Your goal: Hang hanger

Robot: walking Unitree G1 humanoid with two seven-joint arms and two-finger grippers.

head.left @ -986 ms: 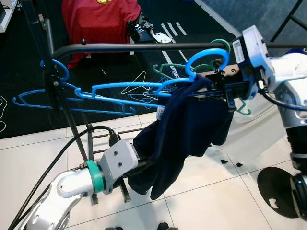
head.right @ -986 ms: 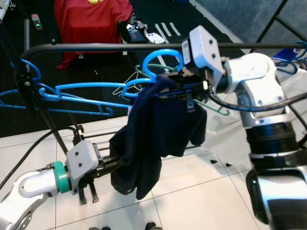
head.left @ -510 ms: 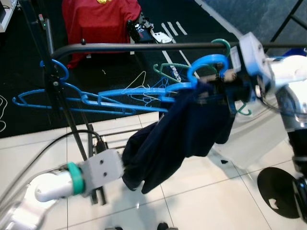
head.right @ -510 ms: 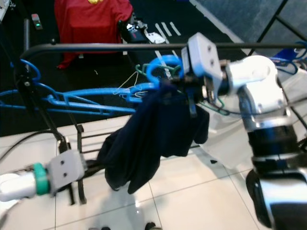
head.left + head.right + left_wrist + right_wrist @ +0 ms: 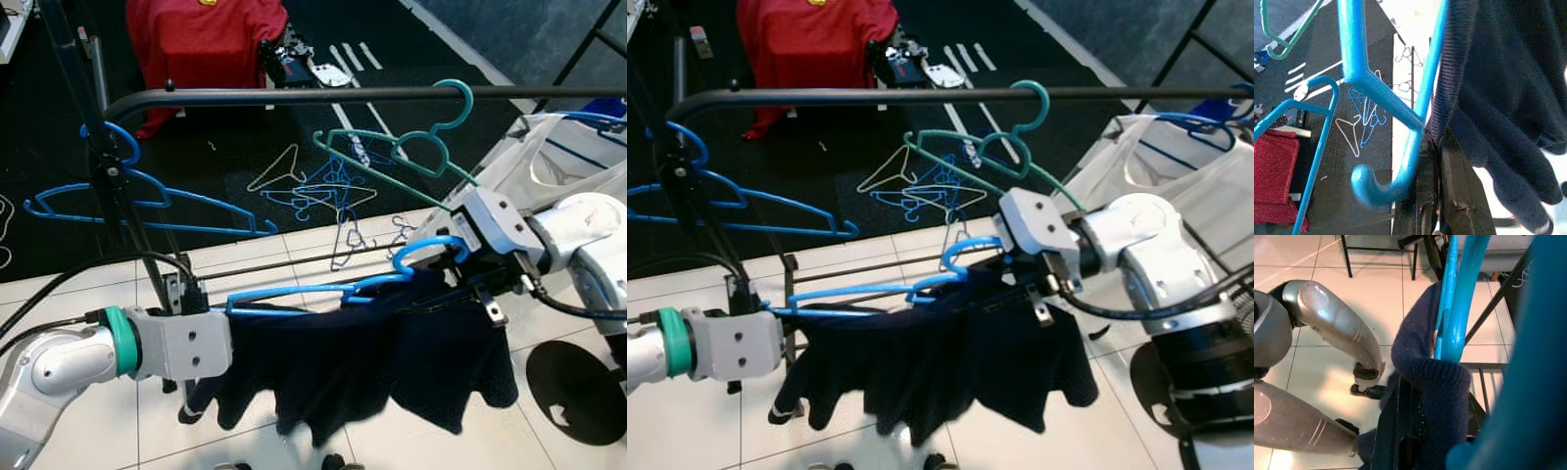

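Black rail [image 5: 294, 95] of the clothes rack spans the top, carrying a green hanger [image 5: 416, 152] and a blue one [image 5: 147, 201]. Below it, well apart, the navy garment [image 5: 392, 362] hangs on the blue hanger [image 5: 323, 291]. Right gripper [image 5: 468, 282] clamps near its hook; left gripper [image 5: 1442, 161] pinches only cloth. Hooking over the rail not yet done.

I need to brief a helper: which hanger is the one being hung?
Look below the black rail, between the two arms. The blue hanger lies nearly level there; alone among the hangers it carries a dark navy garment, while the others hang bare.
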